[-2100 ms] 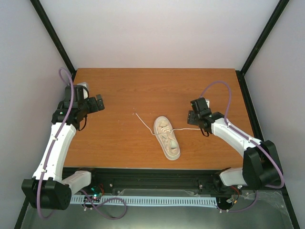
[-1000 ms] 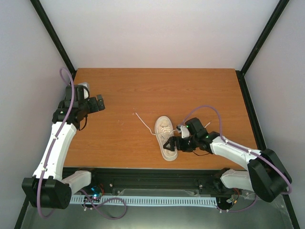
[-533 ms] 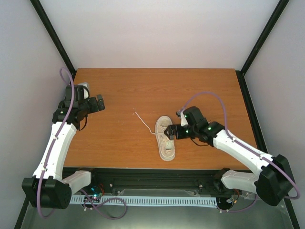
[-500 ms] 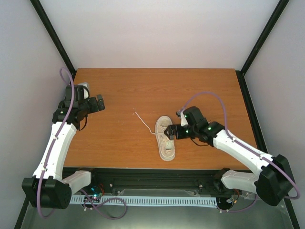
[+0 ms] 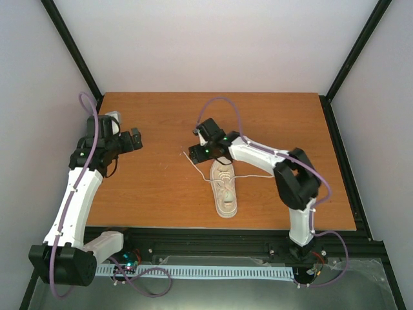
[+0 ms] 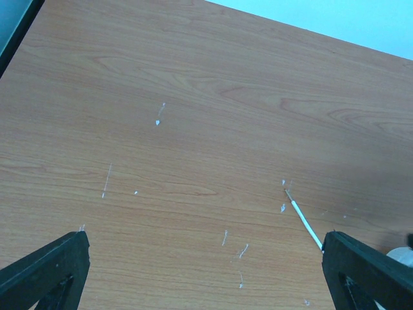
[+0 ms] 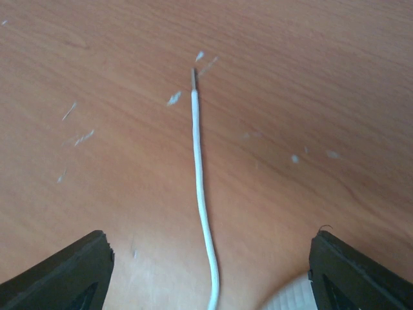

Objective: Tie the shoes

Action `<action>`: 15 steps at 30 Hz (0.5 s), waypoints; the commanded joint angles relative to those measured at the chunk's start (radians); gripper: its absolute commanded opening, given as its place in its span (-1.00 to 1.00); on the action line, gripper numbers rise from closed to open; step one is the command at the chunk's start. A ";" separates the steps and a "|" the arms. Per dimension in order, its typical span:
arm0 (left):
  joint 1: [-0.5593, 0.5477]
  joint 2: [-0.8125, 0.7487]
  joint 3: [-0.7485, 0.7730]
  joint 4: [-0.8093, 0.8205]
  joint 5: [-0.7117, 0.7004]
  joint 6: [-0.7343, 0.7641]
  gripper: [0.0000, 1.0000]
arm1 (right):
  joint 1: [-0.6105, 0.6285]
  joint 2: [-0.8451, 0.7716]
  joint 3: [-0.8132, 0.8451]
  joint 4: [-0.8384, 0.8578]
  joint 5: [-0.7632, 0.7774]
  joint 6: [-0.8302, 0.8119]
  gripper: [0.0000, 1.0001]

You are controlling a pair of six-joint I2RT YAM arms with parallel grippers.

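my right pincer [image 7: 208, 255] wide open, gripping nothing, lace [image 7: 199, 161] lying between the jaws on the worktop [image 7: 322, 90], left pincer [image 6: 205, 258] wide too

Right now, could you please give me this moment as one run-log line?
left gripper: open, over table, apart from sneaker | right gripper: open, straddling lace end, no grip | sneaker: untied, on table
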 commanded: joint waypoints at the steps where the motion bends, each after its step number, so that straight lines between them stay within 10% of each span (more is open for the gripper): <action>1: 0.003 -0.023 0.020 0.024 0.003 0.010 0.99 | 0.009 0.165 0.153 -0.012 0.027 -0.021 0.62; 15: 0.002 -0.021 0.016 0.017 -0.074 -0.010 0.99 | 0.055 0.387 0.322 -0.070 0.152 -0.055 0.35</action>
